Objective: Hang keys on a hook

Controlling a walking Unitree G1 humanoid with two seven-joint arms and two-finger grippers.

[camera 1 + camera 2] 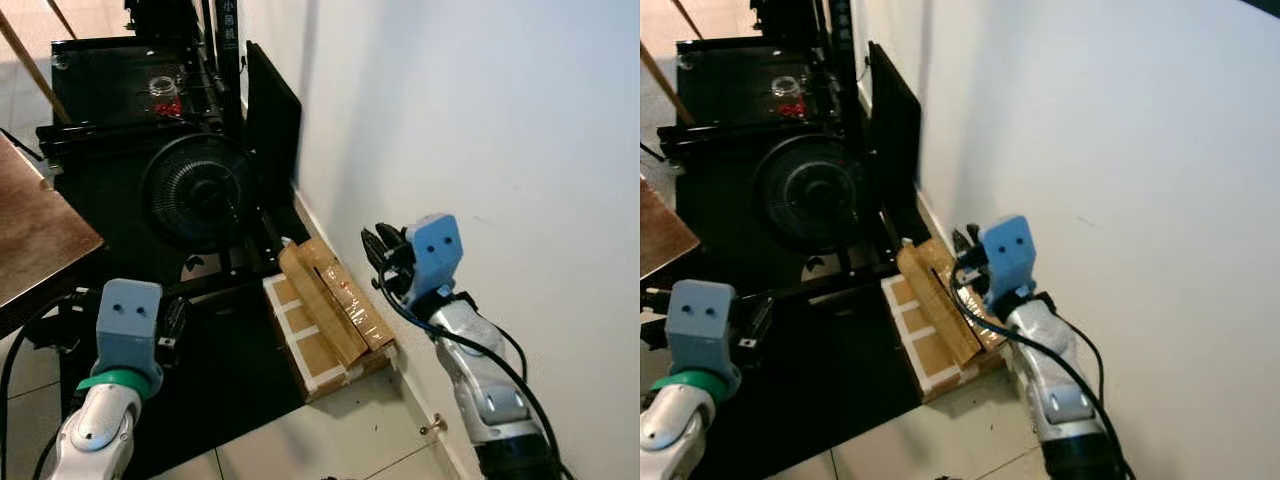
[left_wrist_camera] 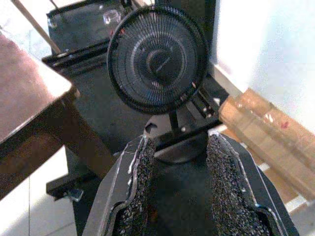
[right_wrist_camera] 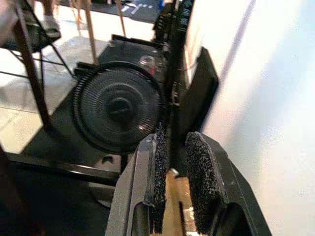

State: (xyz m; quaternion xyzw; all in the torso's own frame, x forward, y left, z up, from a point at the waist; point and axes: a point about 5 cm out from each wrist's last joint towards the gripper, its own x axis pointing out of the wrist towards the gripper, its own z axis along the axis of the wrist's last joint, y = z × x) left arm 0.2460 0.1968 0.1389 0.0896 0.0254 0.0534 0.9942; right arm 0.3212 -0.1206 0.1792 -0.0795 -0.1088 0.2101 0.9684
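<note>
Right wrist view first: look along the right pincer (image 3: 173, 142) and find its pads parted by only a narrow slit, with nothing seen gripped between them. Judge it raised close beside the white wall (image 1: 480, 120), above the taped cardboard box (image 1: 325, 315) on the floor, with the black fan (image 1: 200, 190) beyond. Note the left pincer (image 2: 177, 147) low and partly open, gripping nothing, near the corner of the brown counter (image 1: 30, 230). Cannot tell where the keys or the hook are; nothing on the visible stretch of wall reads as a hook. Treat the step in hand, then, as a search rather than a hang. Turn the head up along the wall before moving either arm. Check the counter top for the keys. Once found, pinch the ring rather than a blade, so that the loop hangs free below the pads. Approach the hook from just above and in front, lower the loop over its tip, and open only when the ring sits behind the tip. Steer clear of the fan and box while stepping.
</note>
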